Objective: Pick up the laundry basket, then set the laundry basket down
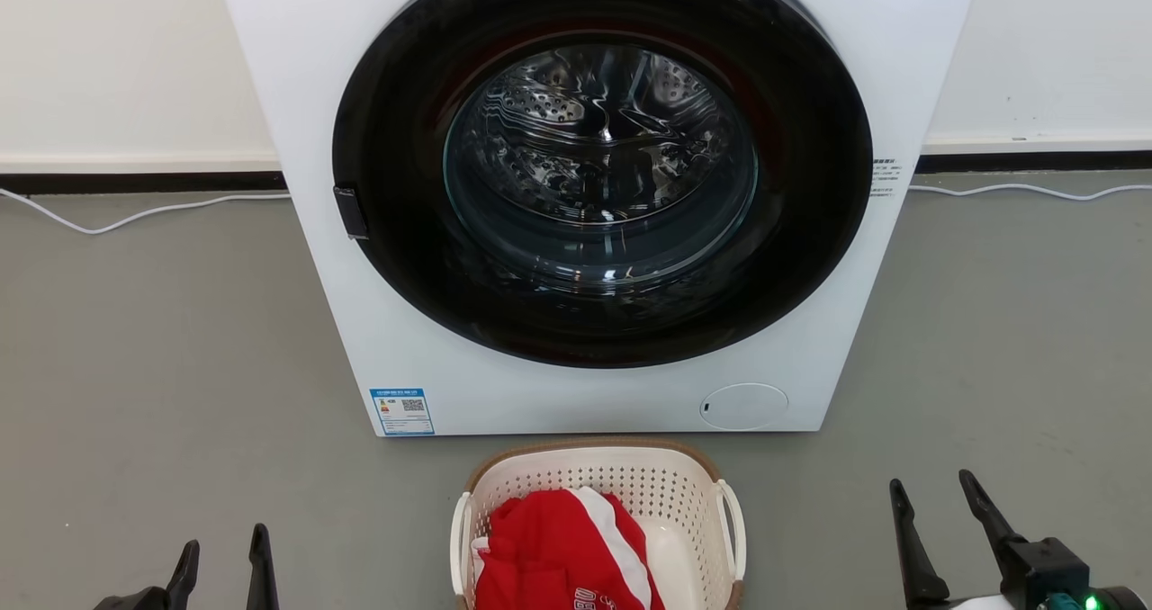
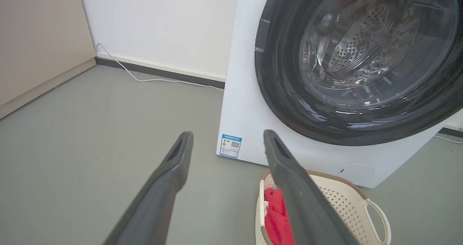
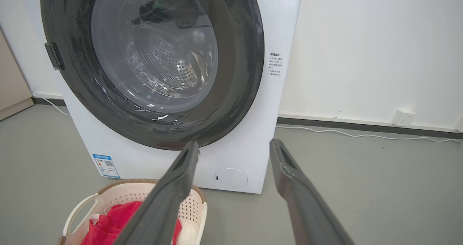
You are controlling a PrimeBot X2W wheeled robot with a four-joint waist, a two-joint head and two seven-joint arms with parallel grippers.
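The laundry basket [image 1: 630, 479] is sitting upright at bottom centre; left gripper [image 1: 226, 539] and right gripper [image 1: 931, 479] are flanking it, fingers spread, empty.

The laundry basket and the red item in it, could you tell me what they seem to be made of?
The laundry basket looks like moulded cream plastic, matte, given its perforations and smooth loop handles; its brown rim has a woven look, probably also plastic. The red item looks like soft fabric: it folds and creases.
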